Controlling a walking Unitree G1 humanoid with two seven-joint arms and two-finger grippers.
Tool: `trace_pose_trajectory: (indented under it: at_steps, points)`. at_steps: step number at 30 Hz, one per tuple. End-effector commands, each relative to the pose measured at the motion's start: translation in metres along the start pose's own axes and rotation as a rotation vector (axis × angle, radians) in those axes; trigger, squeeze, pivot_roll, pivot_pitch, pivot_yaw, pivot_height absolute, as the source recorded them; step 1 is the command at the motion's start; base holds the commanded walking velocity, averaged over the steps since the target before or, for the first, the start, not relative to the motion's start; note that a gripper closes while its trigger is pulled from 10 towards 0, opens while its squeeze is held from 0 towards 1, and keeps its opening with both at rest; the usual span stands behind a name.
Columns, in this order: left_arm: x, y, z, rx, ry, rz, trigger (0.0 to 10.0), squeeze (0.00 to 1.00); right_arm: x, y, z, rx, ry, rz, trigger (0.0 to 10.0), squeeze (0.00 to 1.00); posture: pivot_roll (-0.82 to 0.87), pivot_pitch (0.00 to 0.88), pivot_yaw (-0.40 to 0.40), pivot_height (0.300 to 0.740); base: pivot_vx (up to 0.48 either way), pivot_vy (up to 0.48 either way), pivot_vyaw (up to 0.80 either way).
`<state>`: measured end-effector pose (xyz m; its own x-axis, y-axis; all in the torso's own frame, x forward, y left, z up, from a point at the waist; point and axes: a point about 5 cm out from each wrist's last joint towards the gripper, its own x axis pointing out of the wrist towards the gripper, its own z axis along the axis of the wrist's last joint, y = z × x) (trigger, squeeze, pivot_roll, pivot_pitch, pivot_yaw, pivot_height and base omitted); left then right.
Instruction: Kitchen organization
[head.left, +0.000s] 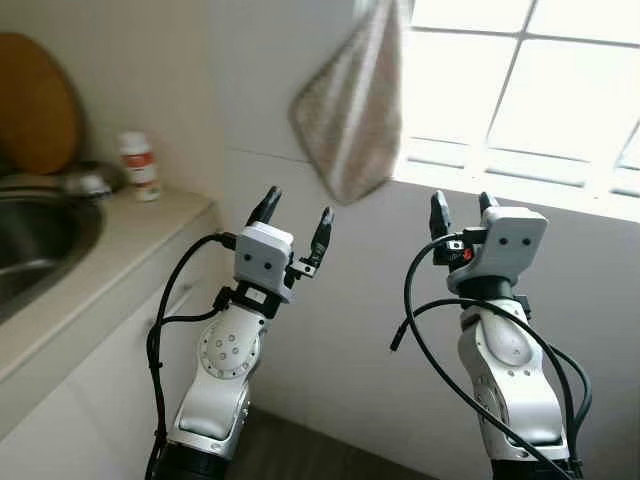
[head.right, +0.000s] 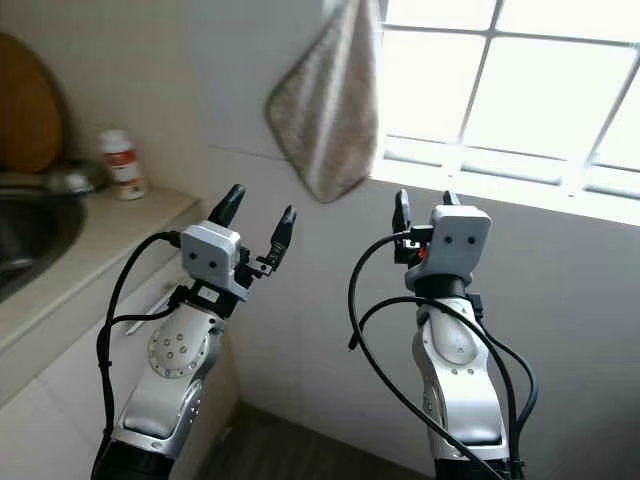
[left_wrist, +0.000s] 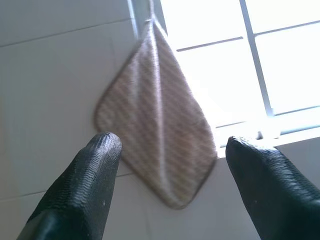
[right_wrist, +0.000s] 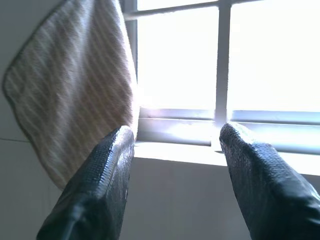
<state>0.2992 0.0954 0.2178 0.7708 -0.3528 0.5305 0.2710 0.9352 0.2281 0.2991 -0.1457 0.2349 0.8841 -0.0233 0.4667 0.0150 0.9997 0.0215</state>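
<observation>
Striped cloth (head.left: 350, 105) hanging by one corner on the tiled wall beside the window (head.left: 520, 80), long axis running straight down, lowest corner above and between the two raised arms. Left tool (head.left: 293, 222) held up with fingers spread and nothing between them, pointed up at the cloth, lower corner just above and slightly to its right. Right tool (head.left: 459, 207) likewise parted and empty, aimed more at the window ledge, cloth off to its left. Left arm judged the nearer, but neither arm is reaching for the cloth. Off to the left, surface (head.left: 110, 250) with sink (head.left: 40, 235) and small white bottle (head.left: 139, 165), well apart from both tools.
</observation>
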Motion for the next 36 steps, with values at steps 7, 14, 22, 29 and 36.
trace_pose_trajectory:
  at_steps: [7,14,22,29,36]
  points:
    - [0.0002,0.0041,0.0035,0.004,-0.023,0.013,10.0,0.00,0.0015,0.0035,0.0042,-0.009,-0.023,0.013,10.0,0.00,-0.01,0.000,-0.015,0.740,0.000,0.334,-0.80]
    - [0.0002,0.0047,0.0041,-0.004,-0.031,0.013,10.0,0.00,0.0012,0.0028,0.0033,-0.018,-0.022,0.012,10.0,0.00,-0.01,0.000,-0.014,0.740,0.000,0.000,-0.34]
    - [0.0004,0.0032,0.0029,0.010,-0.020,0.000,10.0,0.00,0.0010,0.0025,0.0028,-0.021,-0.020,0.009,10.0,0.00,-0.01,0.000,-0.013,0.740,0.000,0.000,-0.60]
    - [0.0003,0.0031,0.0031,0.004,-0.023,-0.003,10.0,0.00,0.0008,0.0027,0.0023,-0.018,-0.019,0.006,10.0,0.00,-0.01,0.000,-0.013,0.740,0.000,-0.333,-0.23]
    - [0.0007,0.0052,0.0001,-0.042,-0.001,0.019,10.0,0.00,0.0010,0.0023,0.0020,-0.019,-0.017,0.005,10.0,0.00,-0.01,0.000,-0.014,0.740,0.000,0.067,-0.80]
